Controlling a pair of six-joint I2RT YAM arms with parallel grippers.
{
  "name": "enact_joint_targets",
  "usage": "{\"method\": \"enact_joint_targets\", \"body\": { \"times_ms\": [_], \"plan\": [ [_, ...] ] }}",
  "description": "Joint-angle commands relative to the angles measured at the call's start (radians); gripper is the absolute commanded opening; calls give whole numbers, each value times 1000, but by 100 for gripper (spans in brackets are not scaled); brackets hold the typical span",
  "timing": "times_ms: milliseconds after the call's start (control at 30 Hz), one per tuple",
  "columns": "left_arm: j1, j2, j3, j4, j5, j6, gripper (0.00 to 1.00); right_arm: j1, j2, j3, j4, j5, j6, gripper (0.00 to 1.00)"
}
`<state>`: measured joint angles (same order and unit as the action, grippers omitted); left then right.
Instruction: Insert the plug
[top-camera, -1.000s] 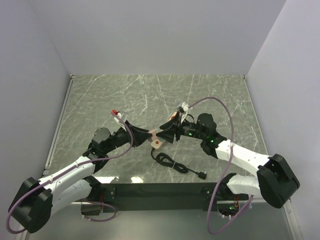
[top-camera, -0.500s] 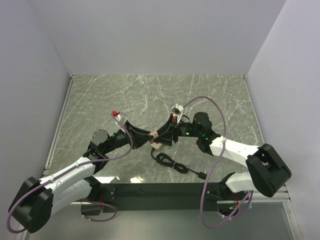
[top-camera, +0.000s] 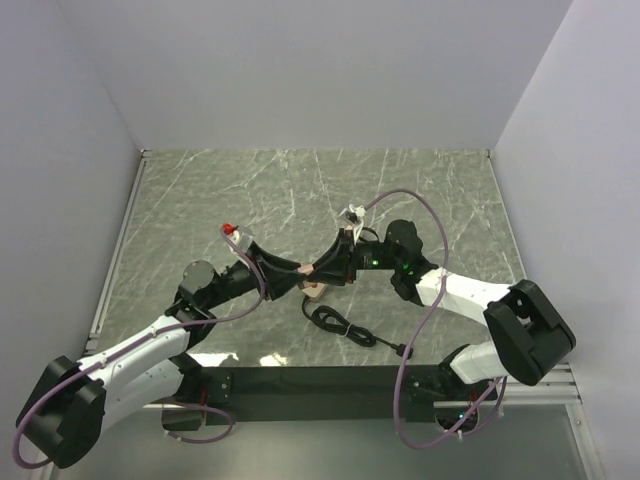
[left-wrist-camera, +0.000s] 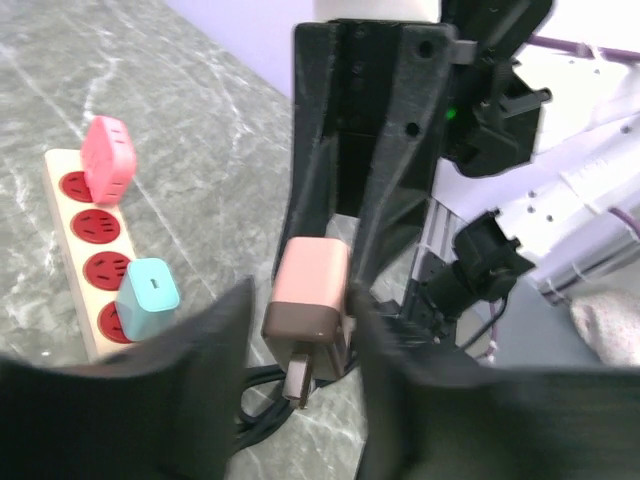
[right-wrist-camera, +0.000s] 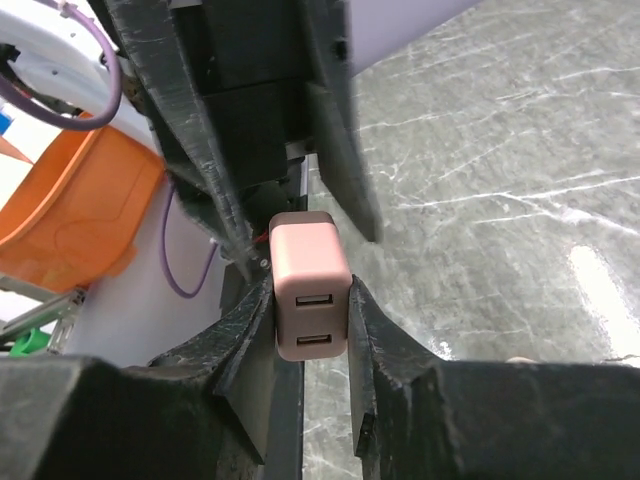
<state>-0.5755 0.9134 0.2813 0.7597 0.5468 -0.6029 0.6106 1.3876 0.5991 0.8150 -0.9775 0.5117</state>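
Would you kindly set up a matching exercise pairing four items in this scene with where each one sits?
Items:
1. pink adapter
2. blue plug
3. red plug
4. black cable

Places:
A. lying loose on the table
B. far end of the power strip, as the left wrist view shows it
C. between the fingers of the right gripper
D. near end of the power strip, same view

Pairs: 1-C, 2-D, 3-B, 4-A
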Motion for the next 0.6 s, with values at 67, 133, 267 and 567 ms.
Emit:
{"method": "enact_joint_targets", "body": {
  "times_ms": [67, 133, 267, 567],
  "plan": [
    [0, -11, 9, -3, -93, 11, 67, -6, -61, 59, -109, 52, -44, 0],
    [0, -31, 7, -16, -119, 15, 71, -26, -84, 57, -154, 82, -62, 0],
    [2, -57, -7, -22, -160, 25, 79, -72, -133, 44, -255, 134, -84, 0],
    [-15, 14, -28, -83, -444, 86, 65, -78, -225, 231, -786, 709, -67, 0]
  ]
}}
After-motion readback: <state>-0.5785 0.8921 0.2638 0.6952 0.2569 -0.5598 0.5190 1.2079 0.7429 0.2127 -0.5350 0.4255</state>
